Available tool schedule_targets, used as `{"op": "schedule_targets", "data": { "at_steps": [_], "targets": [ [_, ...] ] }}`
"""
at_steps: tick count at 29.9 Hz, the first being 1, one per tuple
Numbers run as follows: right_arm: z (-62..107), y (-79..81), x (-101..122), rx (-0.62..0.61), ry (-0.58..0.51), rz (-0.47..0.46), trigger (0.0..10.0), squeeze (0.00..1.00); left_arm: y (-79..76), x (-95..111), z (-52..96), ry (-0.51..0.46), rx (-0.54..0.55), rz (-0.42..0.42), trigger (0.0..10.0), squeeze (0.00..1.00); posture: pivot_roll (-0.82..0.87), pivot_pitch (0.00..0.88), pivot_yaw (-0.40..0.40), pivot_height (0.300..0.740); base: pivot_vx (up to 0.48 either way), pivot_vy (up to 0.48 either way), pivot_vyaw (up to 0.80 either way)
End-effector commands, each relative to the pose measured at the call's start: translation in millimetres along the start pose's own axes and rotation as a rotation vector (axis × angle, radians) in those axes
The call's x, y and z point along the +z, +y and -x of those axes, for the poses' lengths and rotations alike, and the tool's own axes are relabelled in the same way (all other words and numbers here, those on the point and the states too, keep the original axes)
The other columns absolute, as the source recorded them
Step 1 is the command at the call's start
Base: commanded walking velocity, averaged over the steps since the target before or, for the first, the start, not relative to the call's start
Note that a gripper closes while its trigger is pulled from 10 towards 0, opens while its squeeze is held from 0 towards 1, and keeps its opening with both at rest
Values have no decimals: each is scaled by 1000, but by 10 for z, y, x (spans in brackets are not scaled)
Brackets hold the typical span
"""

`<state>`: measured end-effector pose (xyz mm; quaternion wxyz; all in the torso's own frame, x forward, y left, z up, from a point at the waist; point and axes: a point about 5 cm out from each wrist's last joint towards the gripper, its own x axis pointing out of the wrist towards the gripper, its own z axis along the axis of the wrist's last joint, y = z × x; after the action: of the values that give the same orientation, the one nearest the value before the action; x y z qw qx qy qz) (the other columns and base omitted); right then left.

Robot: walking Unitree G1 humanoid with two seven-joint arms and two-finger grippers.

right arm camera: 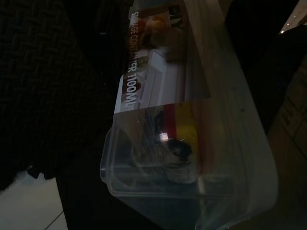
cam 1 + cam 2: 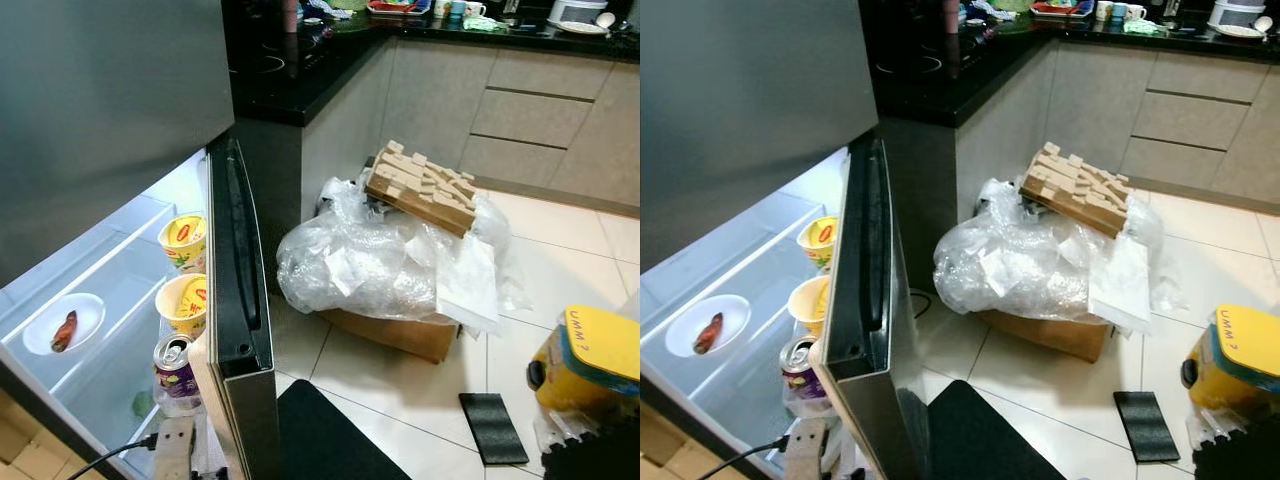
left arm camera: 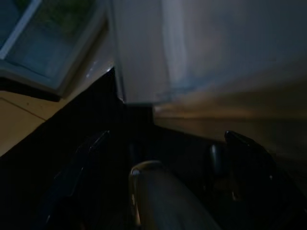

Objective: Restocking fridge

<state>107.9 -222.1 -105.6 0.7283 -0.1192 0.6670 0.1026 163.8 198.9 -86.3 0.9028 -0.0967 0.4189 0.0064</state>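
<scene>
Fridge door [image 2: 235, 300] open; right wrist view: storage container [image 1: 192, 143].

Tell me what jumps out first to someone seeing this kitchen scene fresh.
The open fridge door dominates the near left, with two yellow cups and a drink can in its shelves. To its right on the tiled floor sits a cardboard box heaped with crumpled clear plastic.
</scene>
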Motion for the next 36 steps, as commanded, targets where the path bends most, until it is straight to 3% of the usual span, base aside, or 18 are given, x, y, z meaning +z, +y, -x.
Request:
{"op": "schedule_targets", "data": {
  "at_steps": [1, 7, 9, 12, 13, 14, 22, 27, 28, 29, 31, 32, 36],
  "targets": [
    [7, -8, 43, 1, -13, -13, 10000, 0, 108, 63, 15, -27, 45, 17, 10000, 0, -79, 0, -17, 740, 0, 0, 0],
    [5, 33, 107, 8, -24, -12, 10000, 0, 267, 199, 34, -103, 151, 94, 10000, 0, -80, 0, -16, 740, 0, 0, 0],
    [5, 41, 118, 9, -26, -12, 10000, 0, 277, 212, 35, -110, 156, 107, 10000, 0, -80, 0, -16, 740, 0, 0, 0],
    [7, 67, 177, 11, -34, -8, 10000, 0, 282, 282, 25, -154, 144, 195, 10000, 0, -76, 0, -15, 740, 0, 0, 0],
    [8, 67, 183, 11, -35, -6, 10000, 0, 273, 314, 18, -173, 132, 220, 510, 0, -75, 0, -15, 740, 0, 0, 0],
    [10, 48, 171, 8, -34, -3, 10000, 0, 253, 367, 6, -205, 108, 269, 0, 0, -73, 0, -16, 740, 0, 0, 0],
    [18, -17, 121, -3, -30, -1, 10000, 0, 246, 517, -10, -285, 85, 340, 0, 0, -77, 0, -15, 740, 0, 0, 0],
    [16, -61, 18, -10, -17, -3, 10000, 0, 335, 781, 7, -412, 89, 421, 0, 0, -75, 0, -15, 740, 0, 0, 0],
    [15, -60, 14, -10, -16, -4, 10000, 0, 346, 818, 12, -432, 83, 429, 980, 0, -75, 0, -15, 740, 0, 0, 0],
    [14, -57, 12, -9, -16, -5, 10000, 0, 357, 846, 17, -447, 80, 433, 5686, 0, -76, 0, -13, 740, 0, 0, 0],
    [14, -55, 10, -9, -16, -5, 10000, 0, 364, 862, 21, -456, 79, 436, 5686, 0, -76, 0, -13, 740, 0, 0, 0],
    [12, -51, 7, -8, -16, -6, 10000, 0, 376, 889, 27, -473, 77, 444, 10000, 0, -77, 0, -13, 740, 0, 0, 0],
    [7, -31, 4, -4, -16, -8, 10000, 0, 401, 1014, 45, -537, 57, 468, 10000, 0, -78, 0, -15, 740, 0, 0, 0]
  ]
}}
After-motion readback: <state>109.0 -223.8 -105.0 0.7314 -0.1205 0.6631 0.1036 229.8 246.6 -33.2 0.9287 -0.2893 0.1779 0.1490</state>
